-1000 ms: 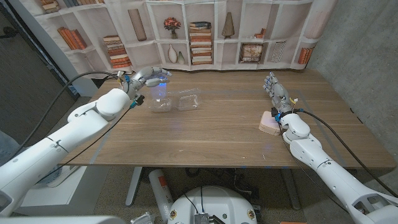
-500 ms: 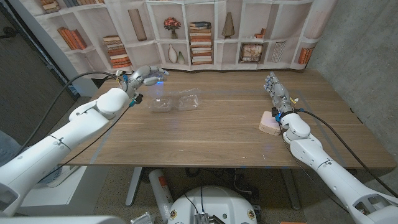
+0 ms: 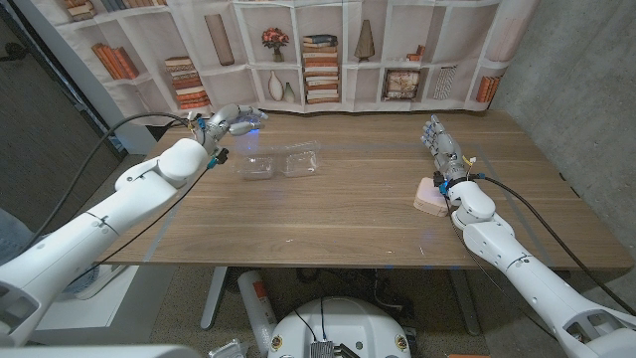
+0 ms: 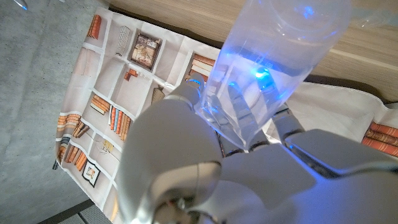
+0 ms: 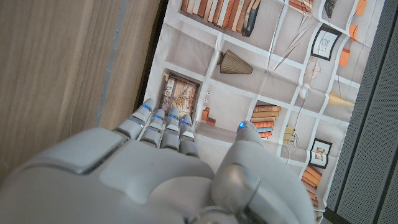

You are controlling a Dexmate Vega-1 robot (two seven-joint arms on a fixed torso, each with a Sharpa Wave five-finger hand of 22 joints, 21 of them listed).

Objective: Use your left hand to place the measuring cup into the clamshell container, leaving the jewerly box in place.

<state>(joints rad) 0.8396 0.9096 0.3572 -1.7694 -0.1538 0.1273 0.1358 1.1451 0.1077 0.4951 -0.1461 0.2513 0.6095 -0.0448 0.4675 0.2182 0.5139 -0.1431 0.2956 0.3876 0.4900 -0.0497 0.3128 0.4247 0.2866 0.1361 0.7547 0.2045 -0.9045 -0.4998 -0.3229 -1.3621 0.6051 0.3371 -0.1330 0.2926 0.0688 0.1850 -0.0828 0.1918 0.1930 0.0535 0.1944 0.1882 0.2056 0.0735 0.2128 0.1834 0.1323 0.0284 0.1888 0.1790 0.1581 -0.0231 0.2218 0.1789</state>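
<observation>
left hand (image 3: 231, 120) fingers wrapped round the clear measuring cup (image 4: 273, 59), carried above the table's far left, just short of the open clamshell container (image 3: 282, 163). cup looks light, stiff, slick; grip on the body seems right. right hand (image 3: 441, 151) open, holding nothing, beside the jewelry box (image 3: 430, 196).

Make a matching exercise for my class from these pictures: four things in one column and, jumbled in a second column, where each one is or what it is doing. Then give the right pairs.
Things
1. measuring cup
2. clamshell container
3. jewelry box
4. right hand

Places or states
A. lies open on the table, nothing in it
B. sits beside the right wrist
C. held in the left hand
D. holds nothing, fingers pointing toward the far edge

Pairs: 1-C, 2-A, 3-B, 4-D
</observation>
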